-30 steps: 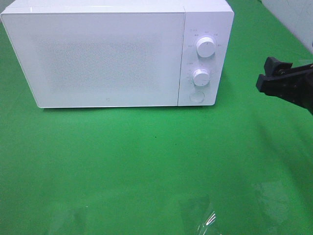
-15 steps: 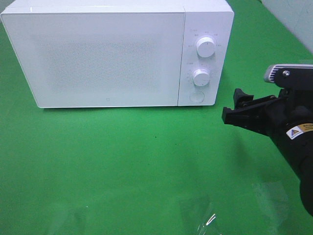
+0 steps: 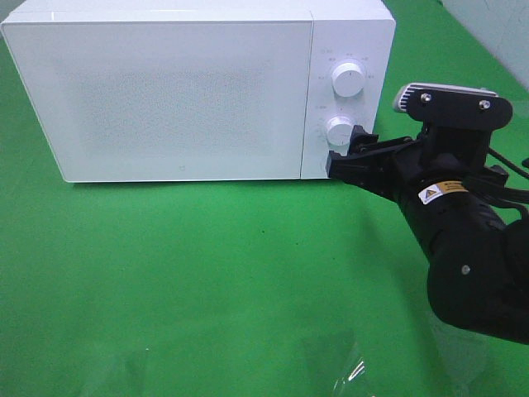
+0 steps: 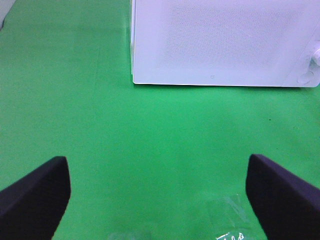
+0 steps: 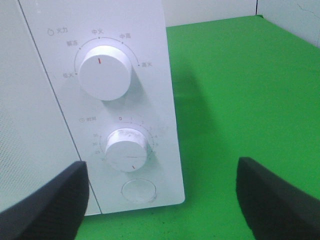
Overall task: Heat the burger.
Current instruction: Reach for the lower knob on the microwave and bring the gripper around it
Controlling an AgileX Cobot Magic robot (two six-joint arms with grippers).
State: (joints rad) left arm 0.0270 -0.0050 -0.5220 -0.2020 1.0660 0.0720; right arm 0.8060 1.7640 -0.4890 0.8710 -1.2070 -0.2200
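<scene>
— What is laid out, largest first?

— A green table (image 3: pixel 207 265) is seen, with a white microwave (image 3: pixel 165 91) set at its far side, door shut. The burger is not shown in any view, so its place cannot be told.

— And the arms?

— The right gripper (image 3: pixel 343 153) is held just before the panel's lower corner, jaws spread wide, nothing between them. The round button (image 5: pixel 138 190) is hidden by it from above. The left gripper (image 4: pixel 160 195) is likewise spread and empty. The upper dial (image 3: pixel 348 79) and lower dial (image 3: pixel 340 131) are uncovered. A clear plastic sheet (image 3: pixel 347 372) is seen at the near edge.
</scene>
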